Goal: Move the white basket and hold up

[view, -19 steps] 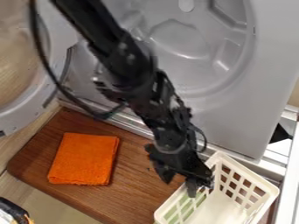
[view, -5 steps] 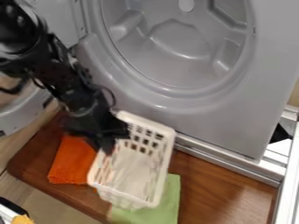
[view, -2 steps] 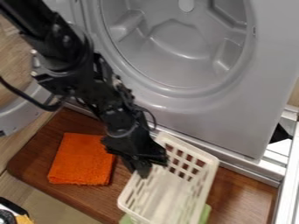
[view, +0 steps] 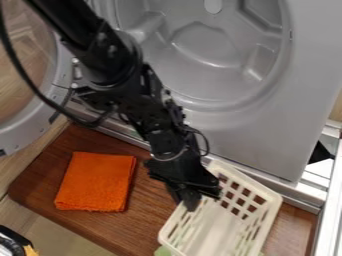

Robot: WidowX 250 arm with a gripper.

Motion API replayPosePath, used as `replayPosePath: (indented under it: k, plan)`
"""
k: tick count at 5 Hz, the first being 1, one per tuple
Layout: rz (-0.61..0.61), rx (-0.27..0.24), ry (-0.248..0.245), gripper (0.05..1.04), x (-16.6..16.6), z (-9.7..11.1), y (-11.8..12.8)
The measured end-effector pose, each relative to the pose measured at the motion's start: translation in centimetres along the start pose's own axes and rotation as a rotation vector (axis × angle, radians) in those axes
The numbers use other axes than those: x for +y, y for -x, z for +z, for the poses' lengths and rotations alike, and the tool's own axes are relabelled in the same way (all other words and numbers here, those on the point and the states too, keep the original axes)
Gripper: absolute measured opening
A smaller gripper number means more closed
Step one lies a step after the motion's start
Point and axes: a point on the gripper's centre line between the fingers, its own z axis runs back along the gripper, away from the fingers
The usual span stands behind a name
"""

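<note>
Jaws of the black two-finger gripper point(view: 192, 202) are clenched on the left wall of the white latticed basket point(view: 217, 229), lower right of centre. Left to right: round grey-rimmed door point(view: 32, 131); folded orange cloth point(view: 97, 181), laid on brown wooden board point(view: 152, 218); grey recessed panel point(view: 260, 130), seen behind.
</note>
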Motion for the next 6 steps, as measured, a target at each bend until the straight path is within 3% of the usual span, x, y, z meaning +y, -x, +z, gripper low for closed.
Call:
replayPosePath:
  k: [1, 2, 4, 5, 6]
  plan:
    - [-0.036, 0.005, 0.028, 0.086, -1.4, -0.3, -0.8]
    - [-0.041, 0.005, 0.023, 0.086, -1.4, 0.0, -0.8]
    - [0.056, -0.095, -0.063, 0.086, 3.0, 3.6, -0.7]
    - [0.164, -0.131, -0.102, 0.086, 6.1, 5.1, -0.2]
    - [0.236, -0.108, -0.126, 0.086, 8.8, 4.5, 0.2]
